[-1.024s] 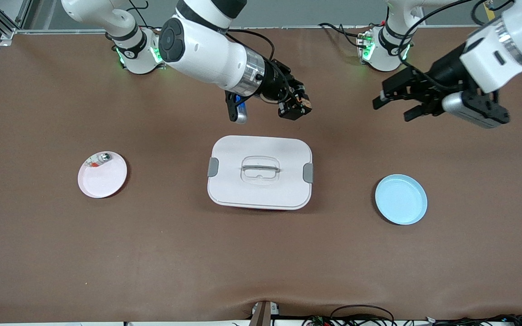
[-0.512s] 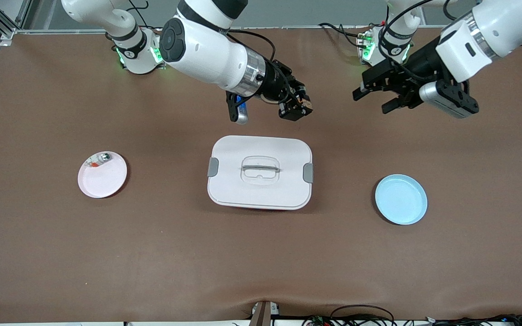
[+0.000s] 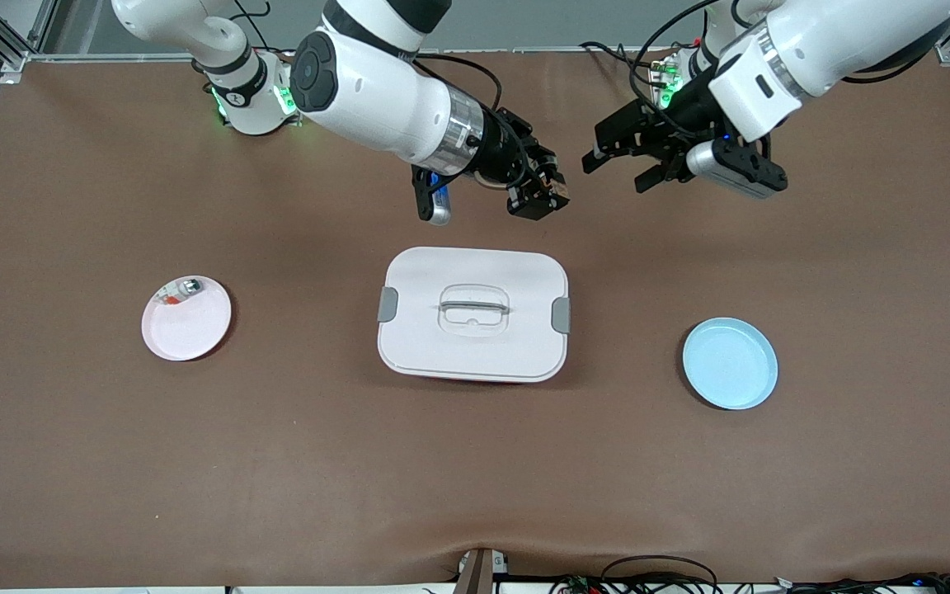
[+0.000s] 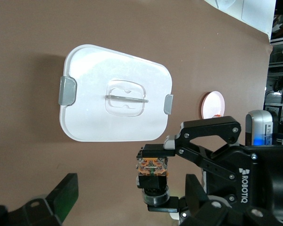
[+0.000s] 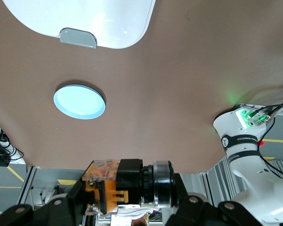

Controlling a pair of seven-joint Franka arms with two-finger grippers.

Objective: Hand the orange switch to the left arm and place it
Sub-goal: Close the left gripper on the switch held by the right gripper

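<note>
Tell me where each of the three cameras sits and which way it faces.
Front view: high across the table, looking down at both arms, the box, the pink plate and the blue plate.
Left wrist view: on the left arm, facing the box; its open left gripper barely shows, while the right gripper holds the orange switch.
Right wrist view: on the right arm, facing the table; the right gripper grips the switch.
Shared: box and switch appear in all three.

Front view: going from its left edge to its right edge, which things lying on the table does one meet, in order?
Round pink plate with a small piece on it → large white lidded box with grey latches → round light blue plate.
</note>
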